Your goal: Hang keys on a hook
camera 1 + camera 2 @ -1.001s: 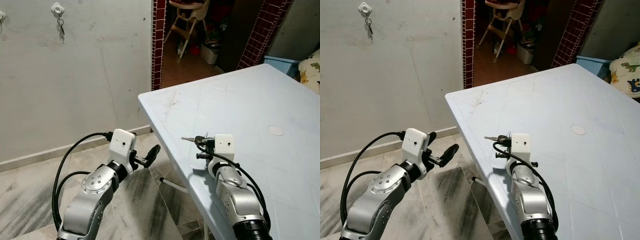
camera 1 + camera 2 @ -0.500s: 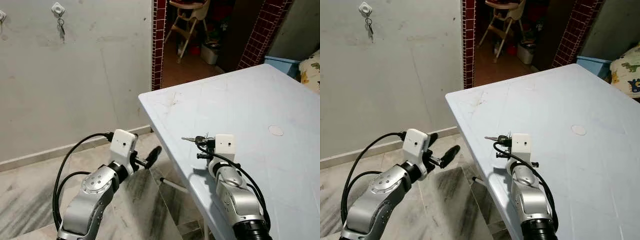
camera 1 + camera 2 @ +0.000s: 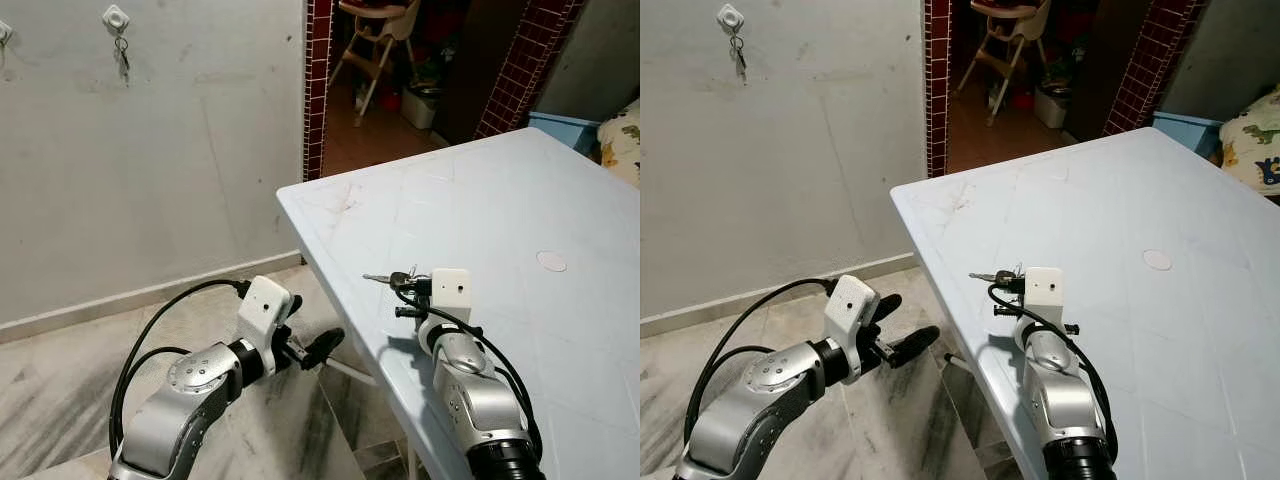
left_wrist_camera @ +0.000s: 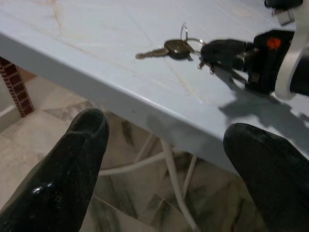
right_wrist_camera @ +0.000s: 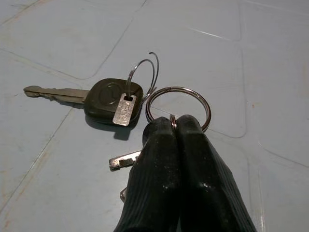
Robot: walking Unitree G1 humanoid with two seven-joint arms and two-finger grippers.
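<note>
Right gripper pinches keys near table edge (left gripper agape off the edge)

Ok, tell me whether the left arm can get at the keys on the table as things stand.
Probably yes: the left gripper hangs open just off the table edge, facing the keys, with nothing between; the right gripper already pinches their ring.

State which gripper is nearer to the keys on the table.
Right. The right gripper has its fingers shut on the ring of the keys on the table. The left gripper hangs open off the table's edge.
</note>
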